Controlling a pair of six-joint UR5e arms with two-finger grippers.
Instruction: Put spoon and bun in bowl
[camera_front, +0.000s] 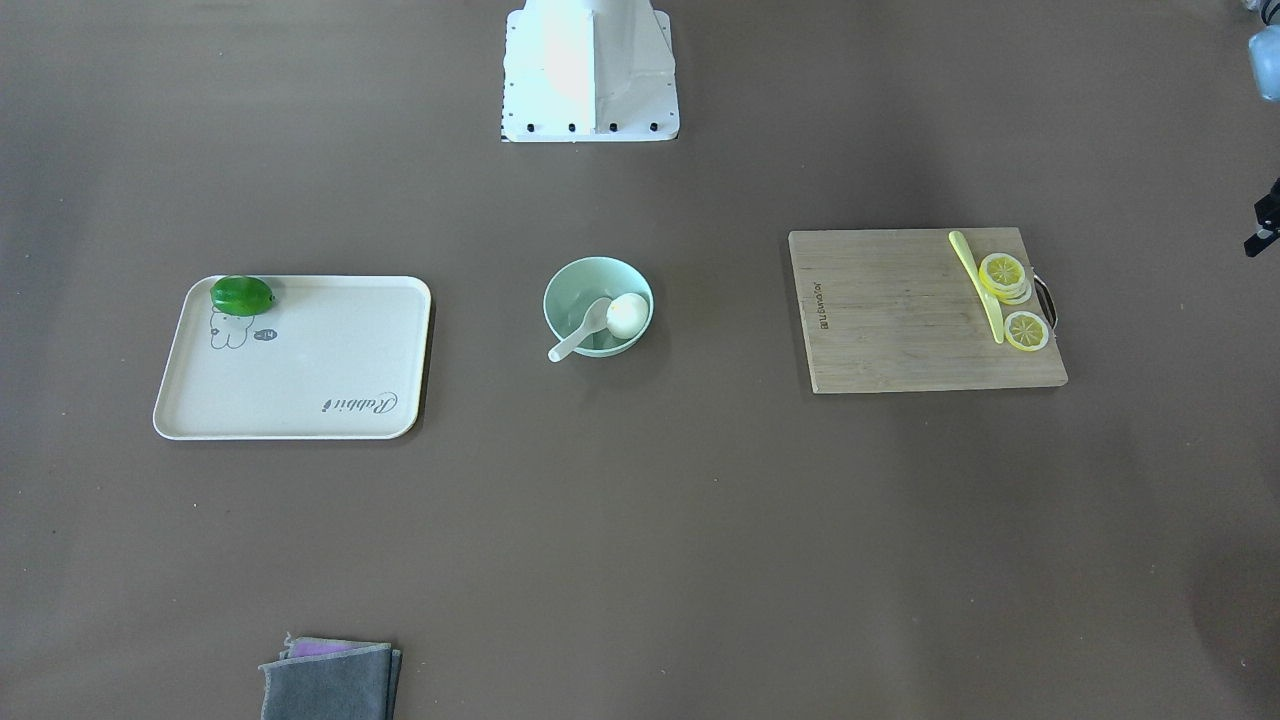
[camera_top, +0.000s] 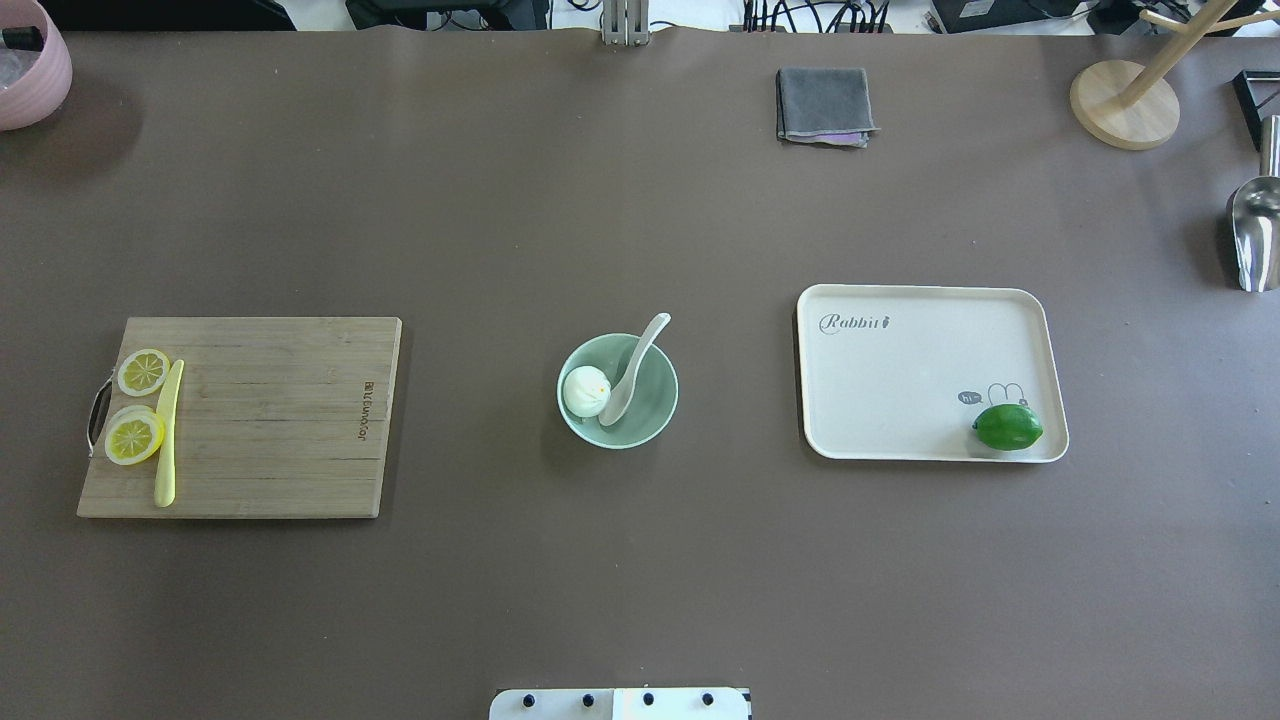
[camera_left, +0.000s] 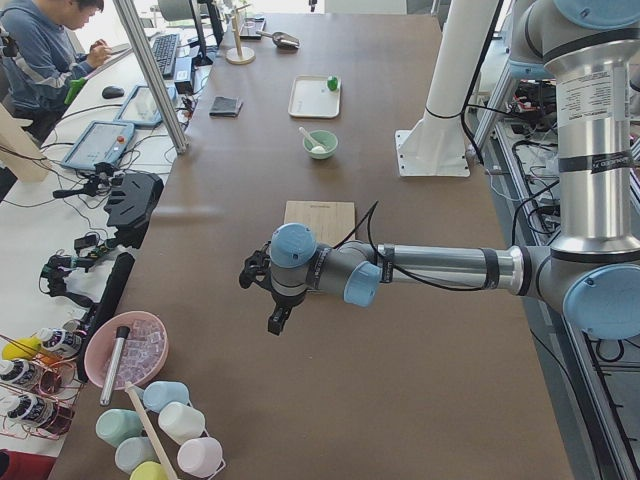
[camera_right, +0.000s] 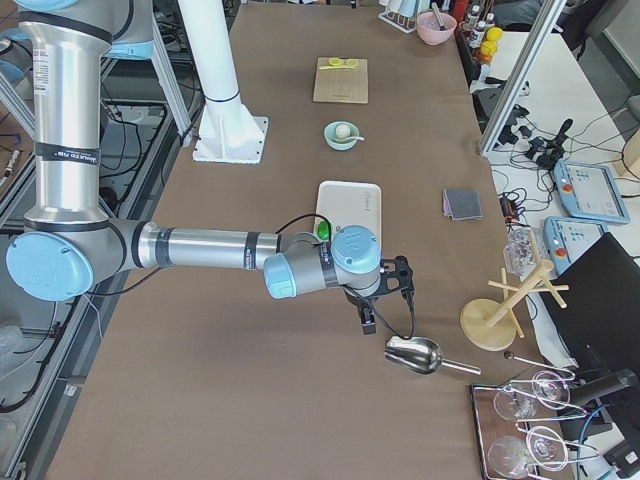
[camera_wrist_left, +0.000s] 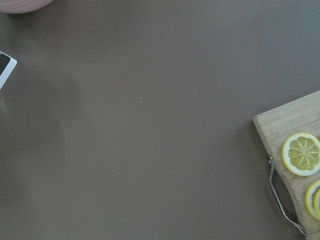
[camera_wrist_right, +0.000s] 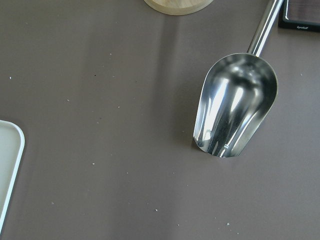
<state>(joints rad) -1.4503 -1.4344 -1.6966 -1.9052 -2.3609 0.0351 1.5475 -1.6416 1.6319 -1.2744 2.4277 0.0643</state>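
Observation:
The mint-green bowl (camera_front: 575, 275) stands at the table's middle, and also shows in the overhead view (camera_top: 655, 420). The white bun (camera_front: 627, 314) (camera_top: 586, 390) lies inside it. The white spoon (camera_front: 580, 335) (camera_top: 640, 355) rests with its scoop in the bowl beside the bun and its handle over the rim. My left gripper (camera_left: 265, 292) hangs far off beyond the cutting board's end. My right gripper (camera_right: 385, 292) hangs beyond the tray, near a metal scoop. I cannot tell whether either is open or shut. The wrist views show no fingers.
A wooden cutting board (camera_top: 270, 420) with lemon slices (camera_top: 135, 435) and a yellow-green knife (camera_top: 167, 430) lies on my left. A cream tray (camera_top: 900, 380) holds a green lime (camera_top: 1008, 427) on my right. There is also a folded grey cloth (camera_top: 822, 104), a metal scoop (camera_wrist_right: 235, 112) and a pink bowl (camera_top: 30, 70).

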